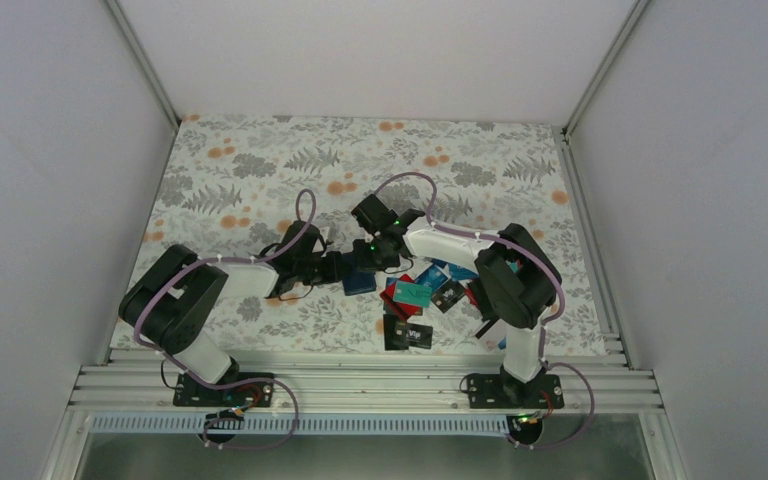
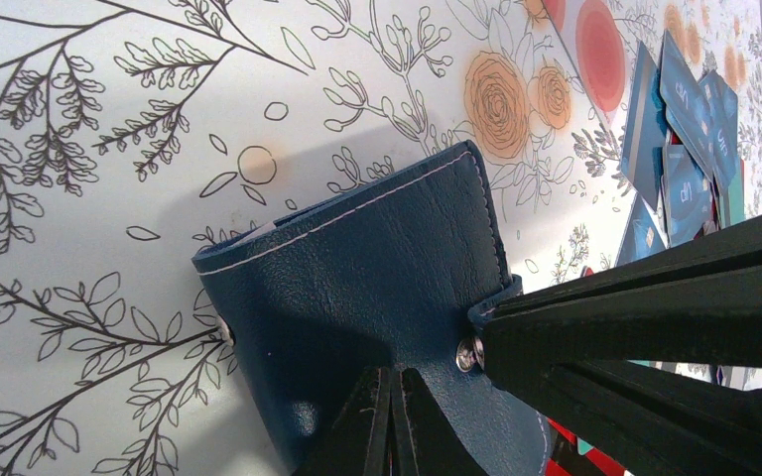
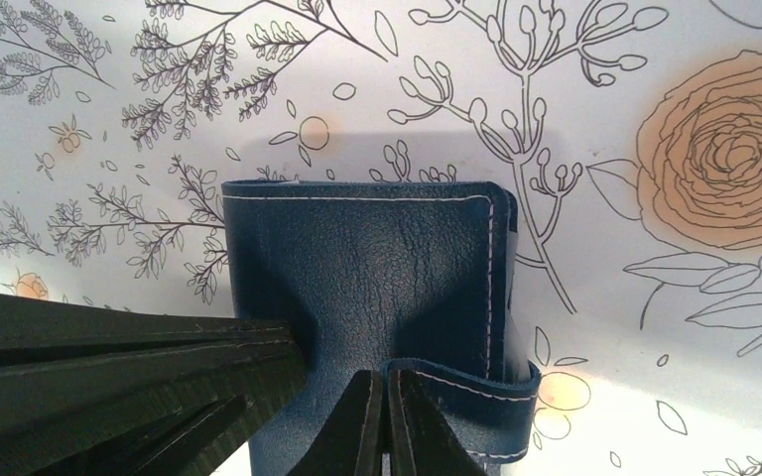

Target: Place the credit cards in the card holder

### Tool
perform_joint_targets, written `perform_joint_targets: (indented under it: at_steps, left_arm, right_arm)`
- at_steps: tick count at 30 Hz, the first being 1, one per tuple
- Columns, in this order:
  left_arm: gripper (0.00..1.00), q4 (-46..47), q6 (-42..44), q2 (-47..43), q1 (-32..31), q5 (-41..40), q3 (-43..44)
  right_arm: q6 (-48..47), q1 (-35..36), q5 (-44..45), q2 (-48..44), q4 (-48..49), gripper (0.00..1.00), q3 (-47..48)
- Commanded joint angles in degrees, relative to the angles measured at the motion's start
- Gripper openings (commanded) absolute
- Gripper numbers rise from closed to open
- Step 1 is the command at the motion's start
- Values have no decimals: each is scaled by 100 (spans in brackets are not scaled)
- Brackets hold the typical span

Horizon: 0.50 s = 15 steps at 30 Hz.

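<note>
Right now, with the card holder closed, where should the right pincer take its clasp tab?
Probably the clasp tab at its free end, from the right pincer side: it wraps the stitched edge of the card holder and bows off the cover, leaving a lip to pinch.

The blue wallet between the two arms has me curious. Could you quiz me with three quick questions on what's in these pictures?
1. True or false: the card holder is folded shut.
2. The pile of credit cards lies: A on the flowered cloth, to the right of the holder; B stacked on the holder; C at the table's far edge.
3. Fill in: the fingers of the left gripper and the right gripper are ___ (open or shut).
Key: 1 true; 2 A; 3 shut.
</note>
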Motion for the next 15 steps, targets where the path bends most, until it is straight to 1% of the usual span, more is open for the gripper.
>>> perform_joint_targets:
  at_steps: [1, 15]
  left_arm:
    - [2, -500, 2, 265, -59, -21, -157]
    - [2, -491, -14, 301, -56, -52, -162]
  right_arm:
    - [114, 130, -58, 266, 252, 4, 10]
    - [236, 329, -139, 235, 321, 4, -244]
